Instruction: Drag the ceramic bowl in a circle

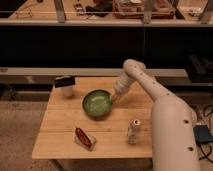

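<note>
Camera view: gripper [114, 98] touches ceramic bowl [97, 104] rim.

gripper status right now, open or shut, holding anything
Gripper: at the right rim of the ceramic bowl on the table; open or shut cannot be told.

The glossy green ceramic bowl [97, 104] sits near the middle of the light wooden slatted table [60, 135], with the white gripper [114, 97] at its right rim. 3 obstacles ring it: a small white cup with a black top [65, 86] to the upper left, a red flat packet [84, 138] toward the lower left, and a small pale upright bottle [133, 131] to the lower right. Bare tabletop lies left of the bowl and along the lower edge between packet and bottle. The white arm [170, 120] fills the right side of the frame.
</note>
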